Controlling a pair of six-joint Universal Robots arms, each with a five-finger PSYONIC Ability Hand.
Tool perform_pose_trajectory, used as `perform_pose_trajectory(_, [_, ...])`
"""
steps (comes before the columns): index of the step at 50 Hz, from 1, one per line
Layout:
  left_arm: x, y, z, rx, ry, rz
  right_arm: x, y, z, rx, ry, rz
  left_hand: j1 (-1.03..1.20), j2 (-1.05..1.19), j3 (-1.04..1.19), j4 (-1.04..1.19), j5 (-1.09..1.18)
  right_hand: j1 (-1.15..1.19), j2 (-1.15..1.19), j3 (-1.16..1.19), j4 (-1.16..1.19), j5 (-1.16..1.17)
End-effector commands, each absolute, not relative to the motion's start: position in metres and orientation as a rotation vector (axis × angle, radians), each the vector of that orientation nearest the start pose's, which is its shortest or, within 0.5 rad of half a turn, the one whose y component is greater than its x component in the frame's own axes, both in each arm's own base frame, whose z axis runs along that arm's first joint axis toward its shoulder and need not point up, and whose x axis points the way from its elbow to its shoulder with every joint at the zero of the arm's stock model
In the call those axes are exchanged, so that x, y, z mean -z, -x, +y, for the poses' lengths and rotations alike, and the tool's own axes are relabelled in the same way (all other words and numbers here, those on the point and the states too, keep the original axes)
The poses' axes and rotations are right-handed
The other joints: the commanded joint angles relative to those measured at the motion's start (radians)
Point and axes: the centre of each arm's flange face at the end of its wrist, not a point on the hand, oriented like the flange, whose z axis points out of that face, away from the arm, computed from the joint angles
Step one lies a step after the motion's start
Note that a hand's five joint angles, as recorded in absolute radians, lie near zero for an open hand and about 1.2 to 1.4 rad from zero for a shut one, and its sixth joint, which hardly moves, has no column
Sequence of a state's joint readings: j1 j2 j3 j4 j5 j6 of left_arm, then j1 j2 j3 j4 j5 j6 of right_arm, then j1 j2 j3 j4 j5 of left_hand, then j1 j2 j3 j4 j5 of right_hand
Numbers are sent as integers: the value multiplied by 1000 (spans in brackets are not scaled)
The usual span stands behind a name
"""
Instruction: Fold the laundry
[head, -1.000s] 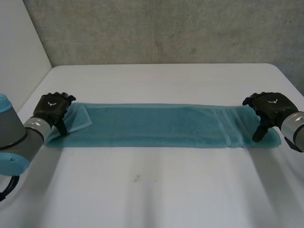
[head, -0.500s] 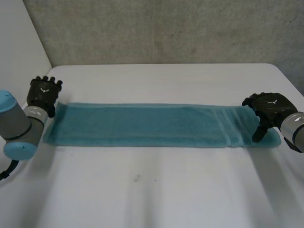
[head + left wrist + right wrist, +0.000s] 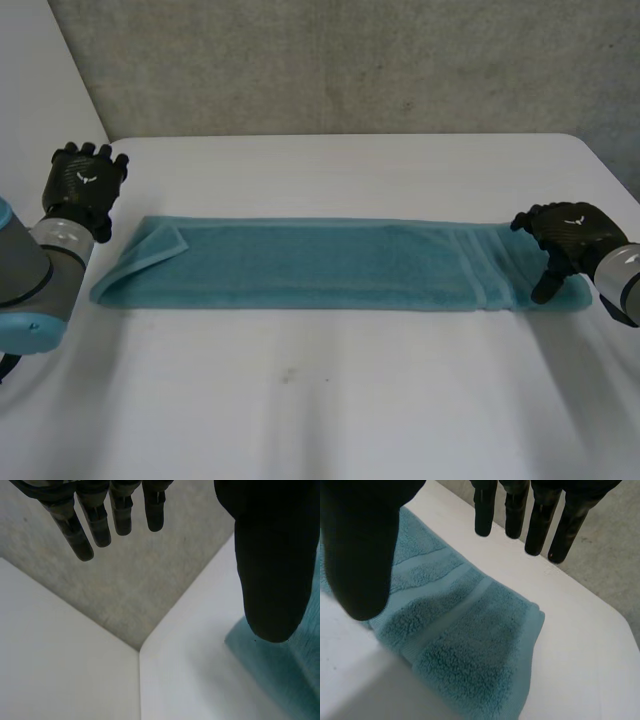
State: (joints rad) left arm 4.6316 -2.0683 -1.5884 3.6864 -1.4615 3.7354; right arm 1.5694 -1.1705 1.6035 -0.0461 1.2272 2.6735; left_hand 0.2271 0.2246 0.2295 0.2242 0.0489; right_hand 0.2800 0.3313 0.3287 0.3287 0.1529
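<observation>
Towel end under right hand

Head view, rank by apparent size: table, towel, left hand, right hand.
1. table
2. towel
3. left hand and right hand: they look about alike, so they are not ranked against each other.

a teal towel with banded stripes, white table, grey wall.
</observation>
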Motion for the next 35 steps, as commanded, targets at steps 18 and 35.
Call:
perform_pose_trajectory(18, [-181, 187, -335, 2099, -740, 1995, -128, -127, -362, 1667, 946, 2563, 16, 18, 13, 19, 19, 457, 405, 408, 408, 409])
perform_pose_trajectory(35, [-185, 185, -334, 2100, -726, 1986, -149, -21, -414, 1922, 830, 2958, 16, 18, 13, 19, 19, 1116, 1065, 1068, 1068, 1069])
